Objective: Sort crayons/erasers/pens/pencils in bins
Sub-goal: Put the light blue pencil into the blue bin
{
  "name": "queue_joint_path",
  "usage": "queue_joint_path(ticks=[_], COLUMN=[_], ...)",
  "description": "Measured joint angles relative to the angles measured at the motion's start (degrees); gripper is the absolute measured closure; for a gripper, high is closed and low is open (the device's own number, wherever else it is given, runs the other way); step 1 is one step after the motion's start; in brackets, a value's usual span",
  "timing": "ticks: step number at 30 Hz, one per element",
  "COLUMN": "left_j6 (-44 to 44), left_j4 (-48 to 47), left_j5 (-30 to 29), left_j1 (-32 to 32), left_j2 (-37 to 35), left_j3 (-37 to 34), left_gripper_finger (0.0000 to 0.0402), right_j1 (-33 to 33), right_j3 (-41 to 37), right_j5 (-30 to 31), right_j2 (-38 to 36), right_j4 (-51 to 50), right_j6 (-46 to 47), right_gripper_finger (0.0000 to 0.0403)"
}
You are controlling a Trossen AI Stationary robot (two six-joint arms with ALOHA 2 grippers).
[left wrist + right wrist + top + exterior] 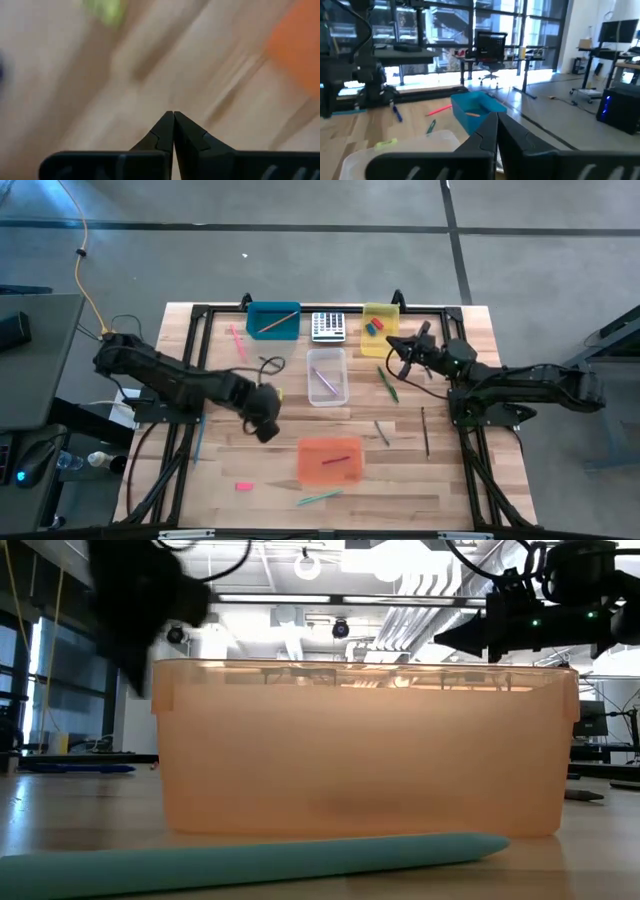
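Hovering above the bare wood left of the shallow orange plastic bin (330, 459), the left gripper (266, 425) has its two dark fingers pressed together with nothing between them, as the left wrist view shows (173, 131). The right gripper (397, 352) hangs over the near edge of the translucent yellow bin (381, 313), and its fingers likewise meet at the tips and hold nothing (496, 131).

The four bins stand on the light wooden slatted table (220, 500). The teal-blue bin (272, 320) at the far side holds a tan wooden pencil (276, 323); the yellow bin holds a red eraser (379, 323) and a blue one (370, 330) (they lie just beside each other). Between these two bins sits a grey-keyed calculator (328, 326). The clear bin (327, 377) in the middle contains a thin purple pen (324, 381), and the orange bin contains a short red crayon (337, 459).

Loose on the table lie a pink pencil (237, 341) near the teal bin, a green pen (387, 384) just beside the right gripper, a small pink eraser (243, 486) at the near left, and a pale green stick (319, 497) in front of the orange bin.
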Motion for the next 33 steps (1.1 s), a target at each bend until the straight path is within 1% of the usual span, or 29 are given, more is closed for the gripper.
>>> queue_joint_path(ticks=[3,6,8,10,11,14,18,20,25,29,33], left_j6=[-14.06,-26.44,-34.15,-39.45,-41.2,-44.8,-48.49,-49.76,-53.24,-53.1,-50.91], left_j4=[-9.1,-18.2,-19.79,-19.7,-19.52,-17.05,-16.89,-16.54,-16.42,-16.39,-16.4], left_j5=[3.98,6.49,7.2,7.68,8.93,14.34,17.86,18.4,16.04,16.26,18.5], left_j1=[-4.83,-9.57,-12.29,-14.67,-15.63,-17.75,-19.56,-19.61,-19.82,-19.78,-19.3], left_j2=[0.0,0.0,-0.02,-0.02,-0.02,0.74,0.92,0.92,1.62,4.91,9.72], left_j3=[0.05,-0.23,-1.62,-3.67,-4.94,-9.32,-13.54,-14.76,-14.82,-14.82,-14.82], left_gripper_finger=[0.0402,0.0402,0.0402,0.0402,0.0402,0.0402,0.0402,0.0402,0.0402,0.0402,0.0402], right_j1=[0.0,0.0,0.0,0.0,0.0,0.0,0.0,0.0,0.0,0.0,0.0], right_j3=[0.0,-0.02,-0.02,-0.02,-0.02,-0.02,-0.02,-0.02,-0.02,-0.02,-0.02], right_j5=[-0.91,-1.17,-1.22,-1.29,-1.31,-1.33,-1.32,-1.33,-1.33,-1.33,-1.33], right_j2=[0.0,0.02,0.02,0.02,0.02,0.02,0.02,0.02,0.04,0.04,0.04], right_j4=[-0.6,-1.24,-1.53,-2.06,-2.23,-2.35,-2.35,-2.32,-2.32,-2.32,-2.38], right_j6=[0.0,0.0,0.0,-0.19,-0.33,-0.48,-0.61,-0.68,-1.06,-1.07,-1.07], right_gripper_finger=[0.0403,0.0403,0.0403,0.0403,0.0403,0.0403,0.0403,0.0403,0.0403,0.0403,0.0403])
